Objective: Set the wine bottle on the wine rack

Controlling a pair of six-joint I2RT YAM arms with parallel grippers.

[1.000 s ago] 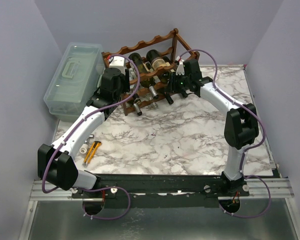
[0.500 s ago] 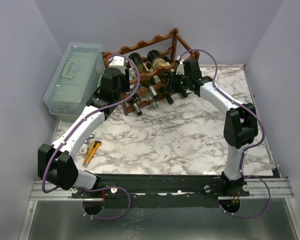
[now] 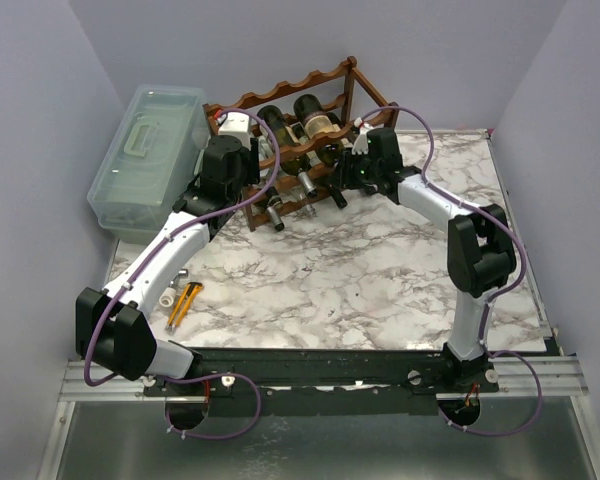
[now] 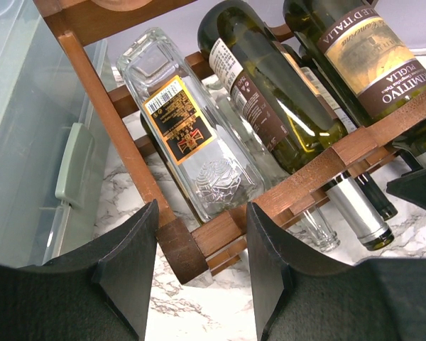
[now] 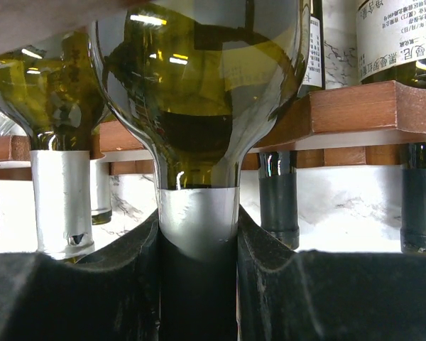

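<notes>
The dark red-brown wine rack [image 3: 310, 85] stands at the back of the marble table and holds several bottles. My right gripper [image 3: 360, 168] is at its right front. In the right wrist view the gripper [image 5: 199, 238] is shut on the silver-foiled neck of a green wine bottle [image 5: 199, 78], whose body lies on a rack rail [image 5: 355, 110]. My left gripper [image 3: 232, 165] is at the rack's left front corner. In the left wrist view it [image 4: 199, 266] is closed on the rack's corner post [image 4: 181, 249].
A pale green translucent plastic box [image 3: 145, 160] stands just left of the rack and shows in the left wrist view [image 4: 28, 142]. A clear square bottle [image 4: 192, 142] and dark green bottles [image 4: 270, 99] lie in the rack. A yellow-handled tool [image 3: 185, 303] lies by the left arm.
My right gripper has moved slightly down with the bottle neck in it. The left arm has not moved.
</notes>
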